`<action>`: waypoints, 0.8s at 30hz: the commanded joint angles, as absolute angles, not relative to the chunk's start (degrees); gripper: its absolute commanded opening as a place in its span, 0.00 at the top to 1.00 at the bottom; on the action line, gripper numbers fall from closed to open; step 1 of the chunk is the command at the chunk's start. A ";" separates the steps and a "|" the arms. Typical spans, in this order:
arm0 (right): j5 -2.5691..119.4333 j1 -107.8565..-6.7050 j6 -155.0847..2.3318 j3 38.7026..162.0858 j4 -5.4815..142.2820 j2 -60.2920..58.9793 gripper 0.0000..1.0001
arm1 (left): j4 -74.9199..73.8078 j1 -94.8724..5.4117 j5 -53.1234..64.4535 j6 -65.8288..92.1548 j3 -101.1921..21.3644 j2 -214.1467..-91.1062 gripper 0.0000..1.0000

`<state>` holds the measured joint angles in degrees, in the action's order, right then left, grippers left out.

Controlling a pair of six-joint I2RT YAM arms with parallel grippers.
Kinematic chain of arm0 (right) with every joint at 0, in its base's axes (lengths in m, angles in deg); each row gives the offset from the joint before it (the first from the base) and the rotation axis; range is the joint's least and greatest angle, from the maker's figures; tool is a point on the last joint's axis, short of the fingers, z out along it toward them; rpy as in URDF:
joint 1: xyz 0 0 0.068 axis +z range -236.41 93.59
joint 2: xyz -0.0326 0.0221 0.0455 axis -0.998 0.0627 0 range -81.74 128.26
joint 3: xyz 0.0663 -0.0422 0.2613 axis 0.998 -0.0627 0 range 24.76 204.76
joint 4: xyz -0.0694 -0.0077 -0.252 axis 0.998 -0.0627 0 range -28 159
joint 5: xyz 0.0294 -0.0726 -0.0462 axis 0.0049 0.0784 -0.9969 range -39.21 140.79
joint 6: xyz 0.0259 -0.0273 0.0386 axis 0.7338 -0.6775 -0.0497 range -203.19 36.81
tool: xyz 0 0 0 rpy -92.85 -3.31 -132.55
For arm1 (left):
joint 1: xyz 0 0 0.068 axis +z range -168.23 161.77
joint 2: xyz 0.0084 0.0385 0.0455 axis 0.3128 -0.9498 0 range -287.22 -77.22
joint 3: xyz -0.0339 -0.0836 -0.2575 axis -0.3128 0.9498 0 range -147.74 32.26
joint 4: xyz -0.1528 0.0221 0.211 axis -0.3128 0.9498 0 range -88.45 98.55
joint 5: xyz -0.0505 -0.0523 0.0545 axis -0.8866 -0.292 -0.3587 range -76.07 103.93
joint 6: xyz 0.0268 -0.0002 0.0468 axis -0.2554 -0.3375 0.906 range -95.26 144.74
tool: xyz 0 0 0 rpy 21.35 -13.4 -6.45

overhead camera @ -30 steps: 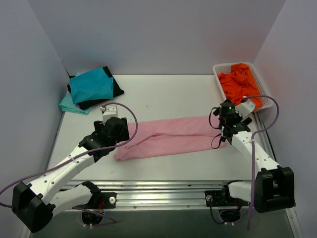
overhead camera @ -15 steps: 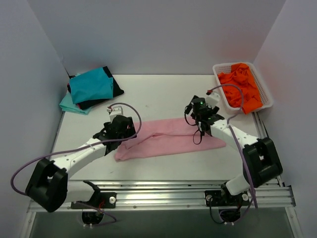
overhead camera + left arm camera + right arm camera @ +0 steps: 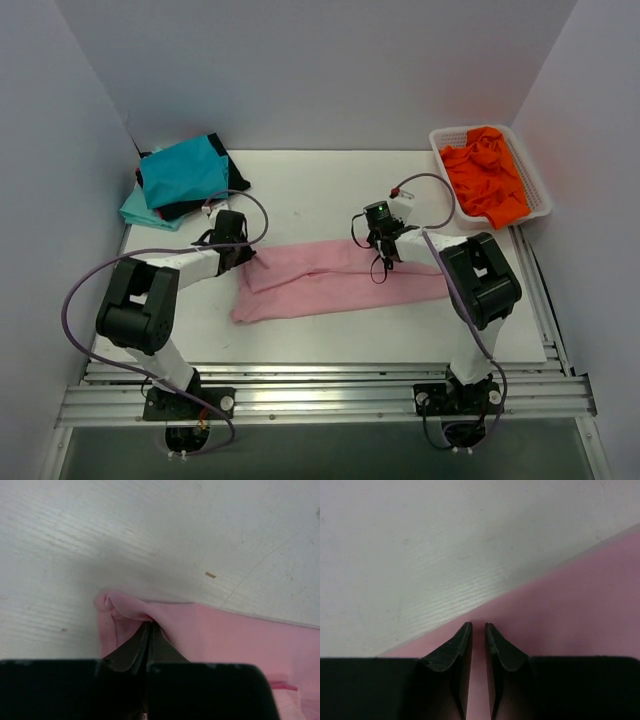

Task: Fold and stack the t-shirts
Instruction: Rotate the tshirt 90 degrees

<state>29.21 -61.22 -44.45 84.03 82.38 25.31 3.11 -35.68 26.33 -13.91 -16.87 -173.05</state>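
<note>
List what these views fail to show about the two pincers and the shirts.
- Right wrist view: whether the right pincer has pinched the pink t-shirt; its narrow gap shows only pink beneath.
- Top view: the tips of the left pincer, hidden under its wrist.
- Top view: the shirts under the teal t-shirt, covered by it.
- Top view: how many orange shirts lie in the basket; crumpled together.

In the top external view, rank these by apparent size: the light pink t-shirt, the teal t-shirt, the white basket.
Largest: light pink t-shirt, clearly.
Next: white basket.
Smallest: teal t-shirt, somewhat smaller than the basket; it lies folded, so only part shows.
</note>
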 commanded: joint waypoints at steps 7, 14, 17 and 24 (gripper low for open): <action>29.96 -59.52 -39.25 72.67 85.61 21.29 1.00 | 1.28 -35.02 22.28 -12.70 -29.34 -184.79 0.98; 28.12 -49.26 -34.08 62.13 84.64 11.88 1.00 | 8.75 -32.91 19.38 -10.07 -45.59 -196.20 0.98; 27.33 -43.46 -29.51 58.08 84.91 9.06 1.00 | 14.36 -32.56 18.76 -8.58 -57.54 -203.39 0.98; 23.99 -28.60 -19.49 57.28 81.92 11.06 1.00 | 22.47 -32.03 12.53 -5.94 -84.71 -218.63 0.98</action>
<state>25.43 -34.25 -26.00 58.21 90.16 8.63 17.30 -32.58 16.52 -8.40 -77.91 -215.32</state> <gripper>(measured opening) 0.002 0.031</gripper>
